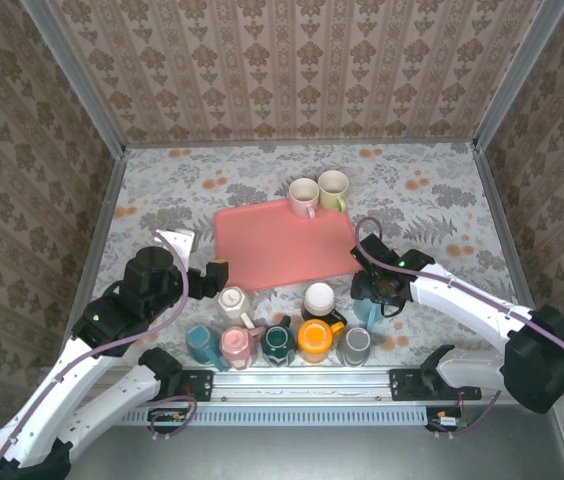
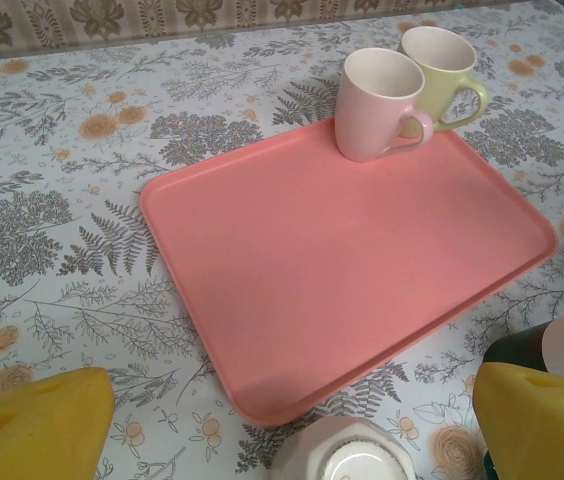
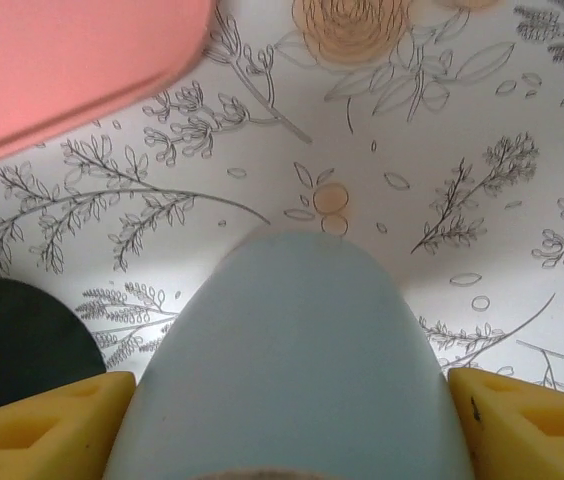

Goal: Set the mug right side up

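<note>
A light blue mug [image 3: 292, 350] stands between the yellow fingers [image 3: 37, 425] of my right gripper [image 3: 287, 425], which press against its two sides; which way up it stands I cannot tell. From above, the same light blue mug [image 1: 367, 312] sits right of the tray's near right corner, mostly under the right gripper [image 1: 374, 295]. My left gripper [image 1: 210, 272] hovers open by the tray's near left corner, nothing between its fingers [image 2: 37, 420]. Just below it a white faceted mug [image 2: 352, 455] stands upside down.
A pink tray [image 1: 282, 245] lies mid-table, with a pink mug [image 1: 304, 195] and a pale green mug [image 1: 333, 190] upright at its far edge. Teal [image 1: 200, 343], pink [image 1: 237, 345], dark green [image 1: 279, 340], orange [image 1: 315, 338] and grey [image 1: 355, 345] mugs line the near edge. A black mug [image 1: 319, 298] stands behind them.
</note>
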`<action>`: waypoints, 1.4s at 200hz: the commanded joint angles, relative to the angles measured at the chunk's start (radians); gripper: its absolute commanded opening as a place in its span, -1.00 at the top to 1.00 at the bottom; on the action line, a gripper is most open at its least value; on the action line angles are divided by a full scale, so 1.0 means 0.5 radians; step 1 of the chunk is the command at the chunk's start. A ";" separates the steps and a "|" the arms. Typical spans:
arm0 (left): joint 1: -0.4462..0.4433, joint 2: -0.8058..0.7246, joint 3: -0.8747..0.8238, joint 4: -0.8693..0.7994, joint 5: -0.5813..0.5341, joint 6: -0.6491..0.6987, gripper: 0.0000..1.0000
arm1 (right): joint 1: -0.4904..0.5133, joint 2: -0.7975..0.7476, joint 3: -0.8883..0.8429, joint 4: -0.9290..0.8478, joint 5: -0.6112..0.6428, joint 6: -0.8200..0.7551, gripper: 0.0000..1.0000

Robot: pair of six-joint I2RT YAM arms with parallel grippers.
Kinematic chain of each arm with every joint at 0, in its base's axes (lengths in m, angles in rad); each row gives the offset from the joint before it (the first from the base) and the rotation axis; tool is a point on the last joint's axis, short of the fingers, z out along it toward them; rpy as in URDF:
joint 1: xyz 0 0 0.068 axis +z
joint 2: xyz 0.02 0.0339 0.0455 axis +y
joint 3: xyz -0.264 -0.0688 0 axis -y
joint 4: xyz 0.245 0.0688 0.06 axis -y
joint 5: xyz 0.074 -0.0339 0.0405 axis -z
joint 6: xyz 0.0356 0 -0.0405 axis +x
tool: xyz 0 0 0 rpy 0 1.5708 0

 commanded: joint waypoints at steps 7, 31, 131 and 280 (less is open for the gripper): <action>-0.013 -0.018 0.011 -0.032 -0.048 0.018 -0.88 | -0.019 -0.035 -0.027 -0.014 0.023 0.038 0.01; -0.016 -0.009 0.052 -0.039 -0.033 -0.005 -0.88 | -0.036 -0.178 0.087 -0.135 0.085 -0.006 0.09; -0.013 0.300 0.234 0.396 0.822 -0.489 -0.87 | -0.107 -0.748 0.675 0.326 -0.211 -0.396 0.14; -0.032 0.617 -0.217 2.346 1.726 -1.634 -0.79 | -0.228 -0.579 0.342 2.299 -1.267 0.565 0.23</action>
